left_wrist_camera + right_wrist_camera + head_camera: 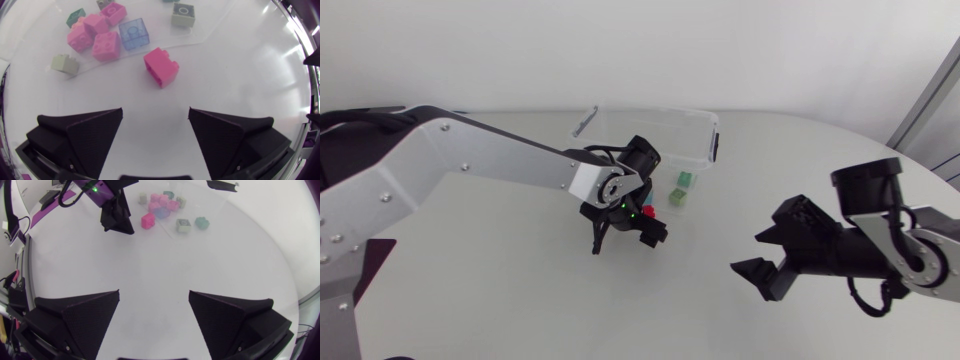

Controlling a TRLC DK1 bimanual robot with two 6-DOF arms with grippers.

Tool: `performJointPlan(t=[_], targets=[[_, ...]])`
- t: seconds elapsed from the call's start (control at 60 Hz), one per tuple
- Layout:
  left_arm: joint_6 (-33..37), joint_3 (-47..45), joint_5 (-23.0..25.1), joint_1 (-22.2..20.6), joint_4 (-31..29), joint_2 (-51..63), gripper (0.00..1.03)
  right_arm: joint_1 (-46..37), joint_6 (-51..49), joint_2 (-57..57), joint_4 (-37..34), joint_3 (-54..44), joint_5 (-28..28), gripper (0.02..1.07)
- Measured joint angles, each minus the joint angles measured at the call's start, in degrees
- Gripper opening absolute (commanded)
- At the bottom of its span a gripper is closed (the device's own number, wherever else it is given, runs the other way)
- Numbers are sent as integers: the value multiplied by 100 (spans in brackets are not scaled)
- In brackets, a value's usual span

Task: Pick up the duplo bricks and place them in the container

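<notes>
Both grippers are pictured with their fingers spread apart. The left gripper (155, 112) is held over the middle of the white table (520, 290). A single pink brick (161, 66) lies on the tabletop just ahead of its fingertips, not touched by them. Beyond it, a pile of bricks (102, 32) in pink, blue and green is gathered inside the clear container (665, 135), which stands toward the table's far edge. The right gripper (154, 292) is held well apart at the right side, separated from the bricks by a broad stretch of white tabletop. The pile is shown in detail only by the wrist views. In the head view most of it is hidden by the left arm (470, 160), and only two green bricks (681, 189) are plainly seen.
</notes>
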Motion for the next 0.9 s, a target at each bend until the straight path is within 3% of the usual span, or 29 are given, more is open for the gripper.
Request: performJointPlan(t=[0.2,0.233,0.35,0.533,0.9], targets=[[122,-389,63,168,254,-293,97,992,378,1381,1025,439,754,101],[166,-527,70,199,319,-404,97,1211,538,1899,1410,638,1180,98],[223,-728,83,203,450,-560,97,1469,778,2594,1784,968,1749,96],[334,-1027,85,295,658,-691,97,1832,1128,3270,1862,1556,2385,88],[651,-1961,109,664,1106,-1246,97,2382,1617,4234,1596,2594,2627,89]])
